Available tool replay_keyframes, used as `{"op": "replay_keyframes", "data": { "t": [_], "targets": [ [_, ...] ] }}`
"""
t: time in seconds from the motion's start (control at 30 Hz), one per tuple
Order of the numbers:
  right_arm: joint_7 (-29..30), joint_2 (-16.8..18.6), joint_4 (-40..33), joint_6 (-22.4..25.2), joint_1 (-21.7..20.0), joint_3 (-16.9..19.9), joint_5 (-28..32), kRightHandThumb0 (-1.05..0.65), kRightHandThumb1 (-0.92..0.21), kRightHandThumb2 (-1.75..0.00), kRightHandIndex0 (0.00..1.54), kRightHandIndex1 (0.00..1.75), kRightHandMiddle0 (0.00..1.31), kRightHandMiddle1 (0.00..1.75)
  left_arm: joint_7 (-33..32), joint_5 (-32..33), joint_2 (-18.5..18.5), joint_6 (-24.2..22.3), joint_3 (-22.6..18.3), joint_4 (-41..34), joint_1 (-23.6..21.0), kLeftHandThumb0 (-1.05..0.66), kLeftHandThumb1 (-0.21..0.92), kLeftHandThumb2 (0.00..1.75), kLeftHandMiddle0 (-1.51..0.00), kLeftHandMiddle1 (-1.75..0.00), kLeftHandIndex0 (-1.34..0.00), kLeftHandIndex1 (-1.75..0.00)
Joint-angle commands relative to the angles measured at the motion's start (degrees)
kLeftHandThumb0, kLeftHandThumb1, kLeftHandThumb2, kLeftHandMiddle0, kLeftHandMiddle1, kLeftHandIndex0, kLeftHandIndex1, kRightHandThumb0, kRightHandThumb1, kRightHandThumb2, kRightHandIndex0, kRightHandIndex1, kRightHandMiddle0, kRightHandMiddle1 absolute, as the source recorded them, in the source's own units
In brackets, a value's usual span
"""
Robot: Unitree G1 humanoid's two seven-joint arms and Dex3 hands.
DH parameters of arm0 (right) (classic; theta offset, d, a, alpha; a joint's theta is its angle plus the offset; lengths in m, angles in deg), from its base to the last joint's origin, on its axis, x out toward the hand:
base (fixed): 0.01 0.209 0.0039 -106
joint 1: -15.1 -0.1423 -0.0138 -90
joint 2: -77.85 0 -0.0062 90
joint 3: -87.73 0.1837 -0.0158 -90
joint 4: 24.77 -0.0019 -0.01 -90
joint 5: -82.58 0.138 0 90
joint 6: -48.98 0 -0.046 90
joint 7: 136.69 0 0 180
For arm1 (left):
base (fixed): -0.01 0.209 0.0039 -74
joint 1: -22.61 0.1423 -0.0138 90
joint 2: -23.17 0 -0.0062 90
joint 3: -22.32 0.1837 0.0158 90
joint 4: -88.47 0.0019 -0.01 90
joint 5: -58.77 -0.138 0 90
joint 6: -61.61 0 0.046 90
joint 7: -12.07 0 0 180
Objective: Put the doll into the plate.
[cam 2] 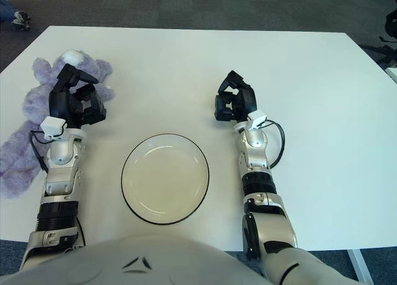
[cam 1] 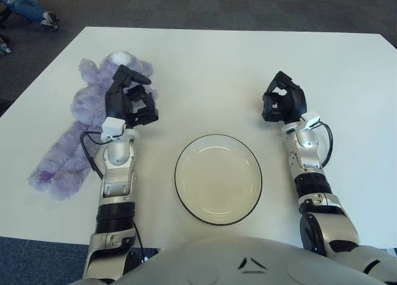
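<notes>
Left eye view: the doll (cam 1: 80,126) lies stretched on the table (cam 1: 205,67), head at the far end and legs trailing near and left, well left of the plate (cam 1: 218,179), which sits empty near the robot. The left hand (cam 1: 128,102) is raised on a slightly tilted forearm over the doll's right edge, fingers curled and holding nothing, apparently placed for a grasp on the body. The right hand (cam 1: 283,100) shows right of the plate, on the far side.

Right eye view: the left hand (cam 2: 73,102) overlaps the doll (cam 2: 25,126) near its head; contact cannot be told. The right hand (cam 2: 234,100) is loosely curled, empty, forearm nearly level.
</notes>
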Motion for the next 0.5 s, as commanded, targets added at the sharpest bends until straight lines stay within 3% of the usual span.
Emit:
{"op": "replay_keyframes", "data": {
  "t": [0.0, 0.2, 0.4, 0.47],
  "targets": [
    [0.4, 0.3, -1.8, 0.9, 1.3, 0.1, 0.6, -0.48, -0.32, -1.32, 1.3, 1.75, 0.61, 1.75, -2.7, -3.2, -1.6, 3.0, -1.6, 0.0, -0.7, -0.43, 0.48, 1.11, -1.07, -1.75, -0.48, -1.75],
    [0.9, 0.4, -2.9, 1.4, 1.8, 0.0, 0.1, -0.48, -0.31, -1.33, 1.3, 1.75, 0.62, 1.75, -5.8, -7.7, -4.0, 4.0, -4.1, -0.9, -1.5, -0.42, 0.49, 1.1, -1.04, -1.75, -0.47, -1.75],
    [1.2, 0.3, -3.0, 1.7, 1.8, -0.1, 0.0, -0.49, -0.31, -1.33, 1.3, 1.75, 0.62, 1.75, -10.2, -19.7, -6.7, -2.1, -7.7, -8.2, 0.2, -0.42, 0.51, 1.08, -0.92, -1.75, -0.46, -1.75],
    [1.3, 0.3, -3.0, 1.7, 1.8, -0.1, -0.1, -0.49, -0.31, -1.33, 1.3, 1.75, 0.62, 1.75, -10.9, -22.1, -6.9, -3.5, -7.7, -9.5, 0.4, -0.22, 0.36, 1.26, -0.82, -1.75, -0.46, -1.72]
  ]
}}
